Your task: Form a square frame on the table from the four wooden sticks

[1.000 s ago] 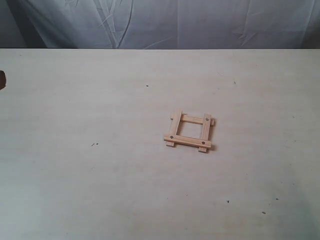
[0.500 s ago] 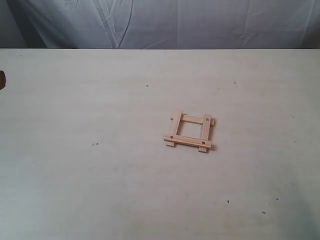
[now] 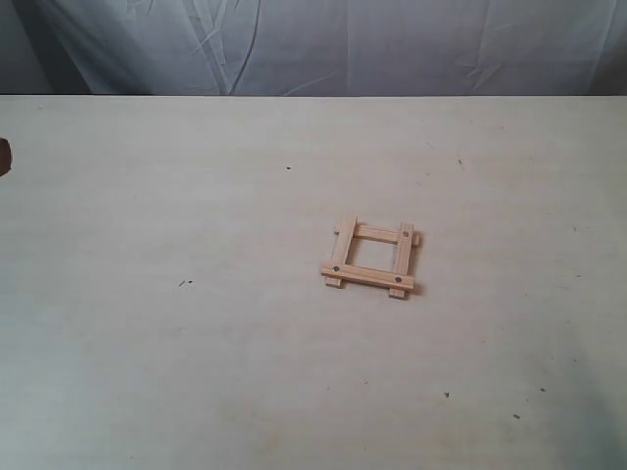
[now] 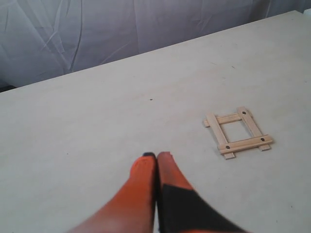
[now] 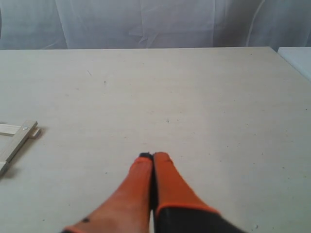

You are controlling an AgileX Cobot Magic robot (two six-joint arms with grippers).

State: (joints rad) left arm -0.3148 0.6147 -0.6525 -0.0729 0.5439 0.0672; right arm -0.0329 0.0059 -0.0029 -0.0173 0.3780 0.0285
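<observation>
The square frame (image 3: 367,276) lies flat on the table (image 3: 196,372), made of the four wooden sticks (image 3: 403,255) overlapping at the corners, with their ends sticking out a little and small dark dots at some corners. The centre of the frame is open and shows the bare tabletop.

The left gripper (image 4: 156,156) hangs well apart from the frame, its orange fingers pressed together with nothing between them. The right gripper (image 5: 153,156) is also clear of the frame, its fingers clenched and empty; its wrist view catches only one corner of the frame. Beyond the frame, a white cloth (image 3: 343,44) hangs behind the table's far edge.
</observation>
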